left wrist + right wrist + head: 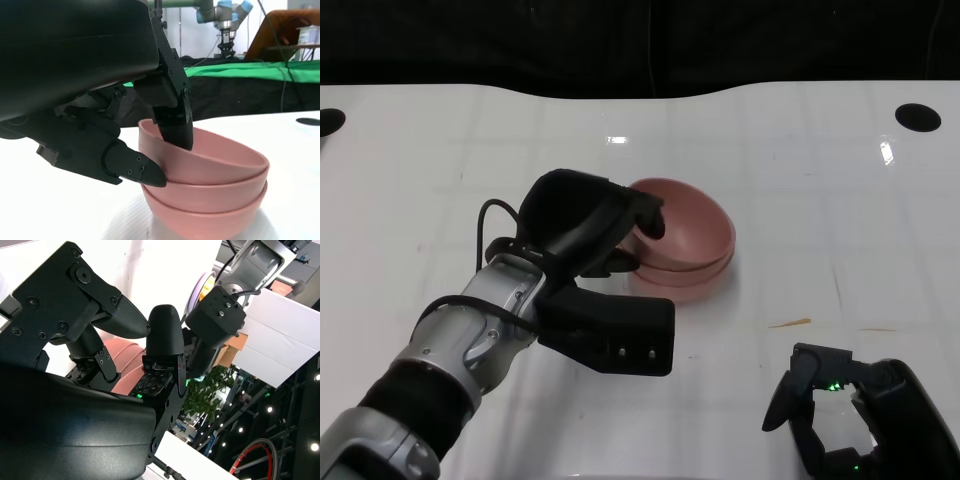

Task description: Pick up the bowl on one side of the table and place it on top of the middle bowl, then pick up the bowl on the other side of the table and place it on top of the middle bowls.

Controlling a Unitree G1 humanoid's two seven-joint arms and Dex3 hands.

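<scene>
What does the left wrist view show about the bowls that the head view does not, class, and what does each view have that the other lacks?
Only the left wrist view shows the three stacked pink bowls from the side, the top bowl tilted, with the left hand letting go of its rim: one finger inside, one outside. Only the head view shows the right hand low near the table edge, away from the stack, holding nothing. Both show the left hand at the pink stack's rim.

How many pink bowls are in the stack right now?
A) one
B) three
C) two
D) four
B: the left wrist view shows three nested pink bowls, with the left hand letting go of the rim of the top bowl.
</scene>
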